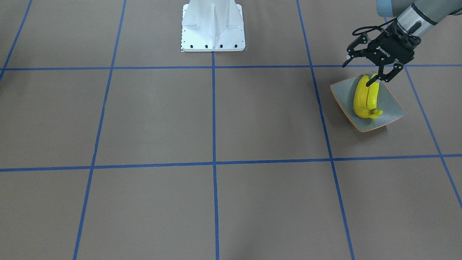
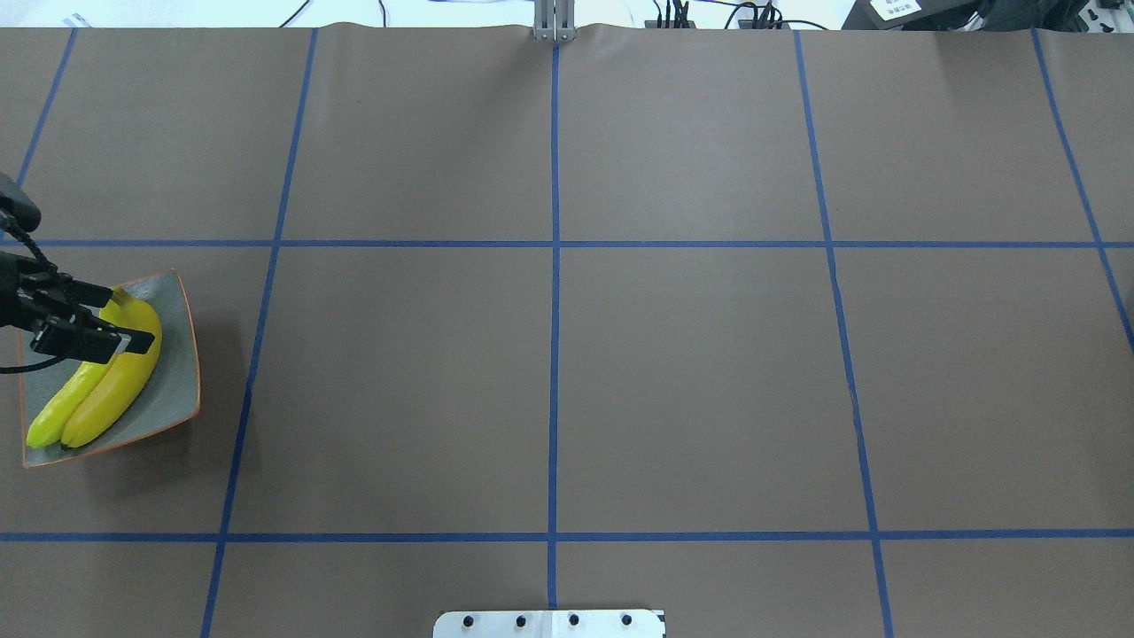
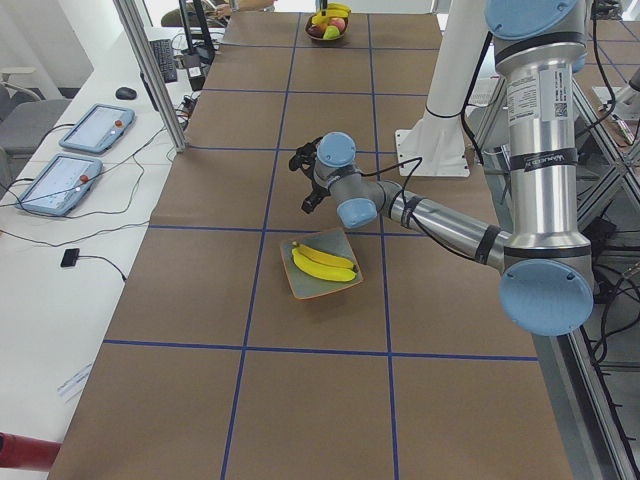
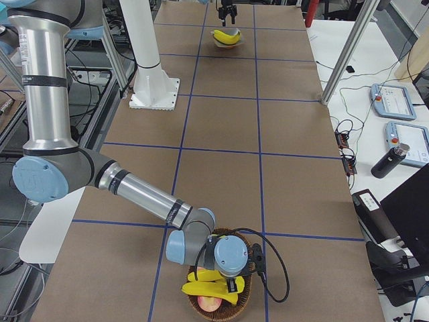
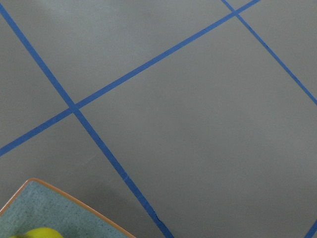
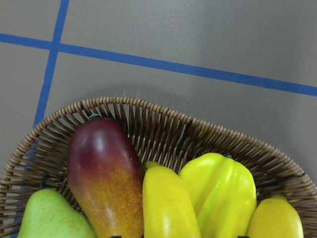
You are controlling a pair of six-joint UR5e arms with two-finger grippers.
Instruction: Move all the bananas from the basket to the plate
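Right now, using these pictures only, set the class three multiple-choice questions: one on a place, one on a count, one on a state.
1. The plate sits: A mid-table; B at the robot's left end; C at the robot's right end.
2. Bananas on the plate: A one; B two; C four.
3. The left hand over the plate is: A open; B shut on a banana; C shut on the rim.
Key: B, it lies at the overhead view's left edge; B, two lie side by side; A, it is spread wide, holding nothing.
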